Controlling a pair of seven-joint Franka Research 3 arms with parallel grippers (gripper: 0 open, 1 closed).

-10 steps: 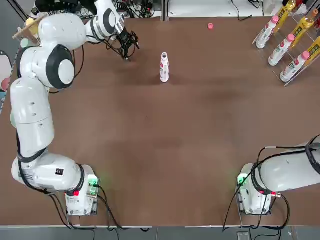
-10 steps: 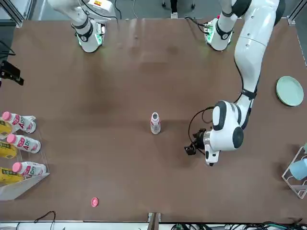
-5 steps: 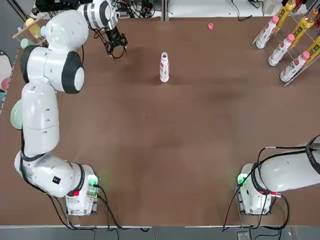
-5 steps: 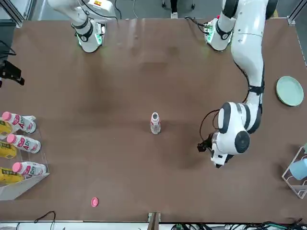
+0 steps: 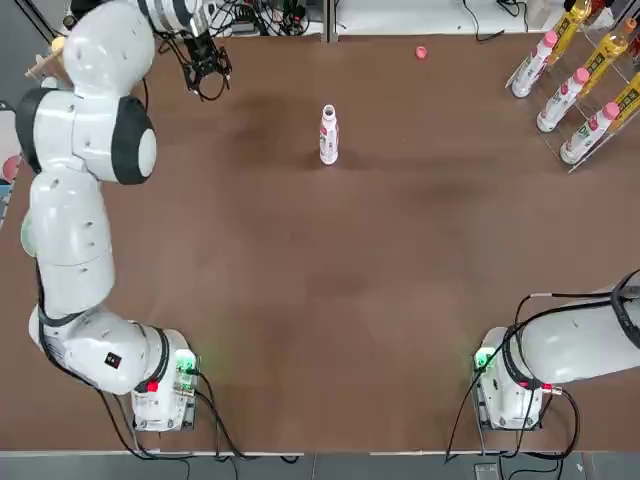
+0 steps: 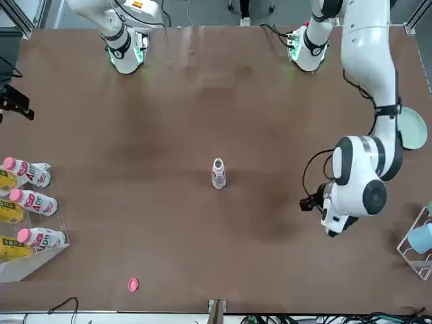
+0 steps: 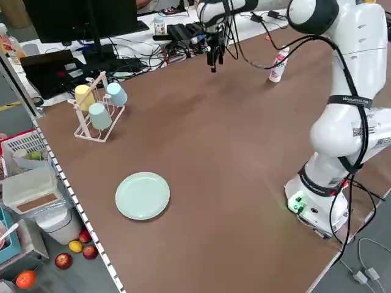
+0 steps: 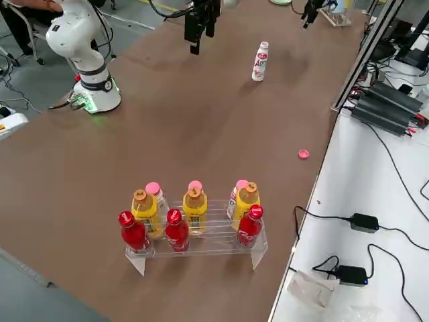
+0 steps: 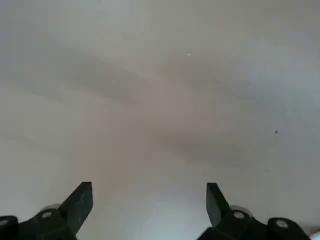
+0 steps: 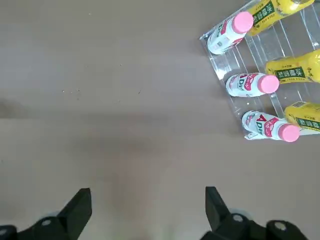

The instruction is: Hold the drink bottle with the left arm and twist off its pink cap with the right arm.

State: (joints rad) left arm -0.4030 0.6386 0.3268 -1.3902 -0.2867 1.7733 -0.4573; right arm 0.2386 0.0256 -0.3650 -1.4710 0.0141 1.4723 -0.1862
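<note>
Drink bottle upright and uncapped, to your left claw's right; both claws wide, empty.
Your left claw (image 5: 208,76) is nearer: drink bottle (image 5: 329,136) stands apart to its right, slightly back toward the bases, long axis vertical, open neck up. Pink cap (image 5: 421,52) lies loose on the worktop (image 5: 300,300), farther right of that claw and a bit farther out. Your right claw (image 8: 201,25) is well apart, bottle out ahead and to its left; rack of bottles (image 8: 208,245) farther out from it. Looks finished; if you go back in, mind tipping the bottle.
</note>
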